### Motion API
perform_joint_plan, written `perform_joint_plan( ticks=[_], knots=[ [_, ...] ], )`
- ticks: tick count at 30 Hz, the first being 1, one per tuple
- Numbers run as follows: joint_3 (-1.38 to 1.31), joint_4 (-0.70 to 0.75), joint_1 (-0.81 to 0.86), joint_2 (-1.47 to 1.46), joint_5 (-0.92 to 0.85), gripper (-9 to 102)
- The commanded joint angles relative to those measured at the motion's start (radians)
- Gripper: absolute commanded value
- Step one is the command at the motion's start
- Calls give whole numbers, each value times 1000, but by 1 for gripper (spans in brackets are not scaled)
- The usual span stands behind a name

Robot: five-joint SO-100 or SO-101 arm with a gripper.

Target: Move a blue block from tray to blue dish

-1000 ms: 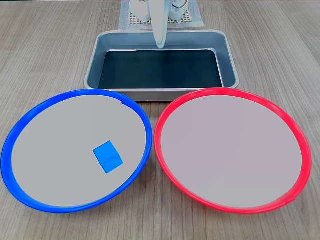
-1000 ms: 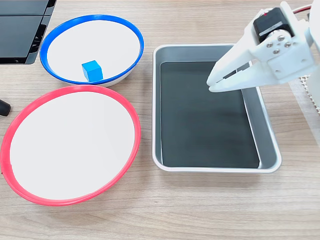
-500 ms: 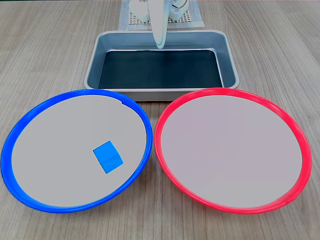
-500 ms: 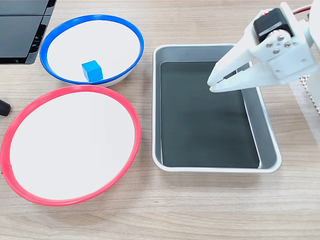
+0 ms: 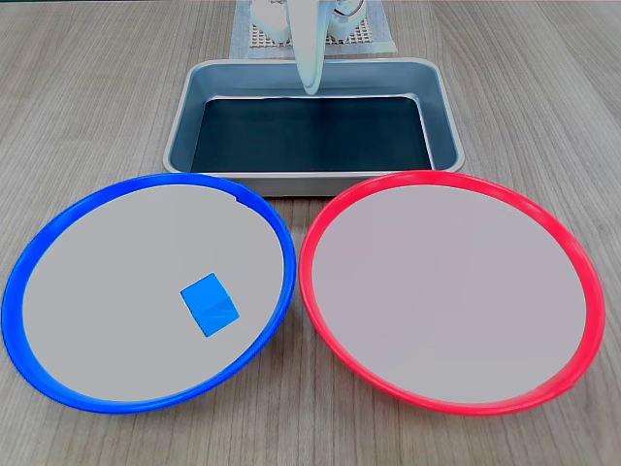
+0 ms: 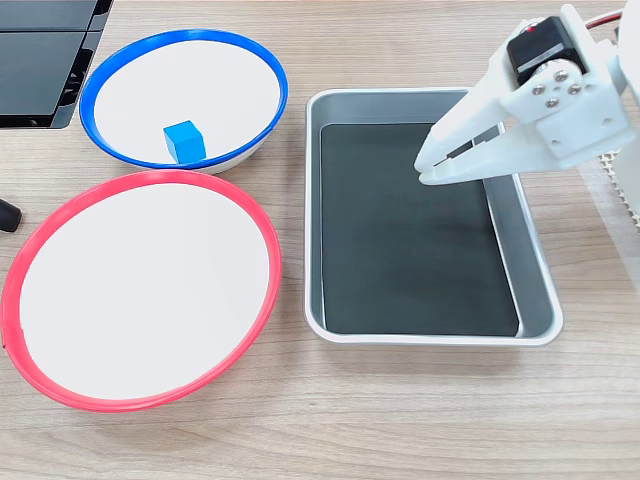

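Observation:
The small blue block [image 5: 210, 304] lies on the pale centre of the blue dish [image 5: 12, 306], a little below its middle; in the other fixed view the block [image 6: 184, 140] sits in the near part of the blue dish [image 6: 185, 35]. The grey tray [image 5: 184, 126] shows a bare black bottom with nothing in it. My white gripper [image 6: 423, 172] hangs shut and empty above the tray [image 6: 313, 210], toward its arm-side edge. From the front, the gripper [image 5: 310, 85] is a narrow white tip over the tray's far wall.
A red-rimmed dish [image 5: 427, 176] of the same size sits beside the blue one, holding nothing, and it is close to the tray [image 6: 140, 177]. A black flat object [image 6: 40, 60] lies beyond the blue dish. A white mesh mat [image 5: 257, 39] is under the arm's base.

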Motion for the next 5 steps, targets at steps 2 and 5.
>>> perform_joint_plan(
  ticks=[2, 5],
  knots=[
    [0, 2, -2, 25, -2, 0],
    [0, 2, -2, 25, -2, 0]
  ],
)
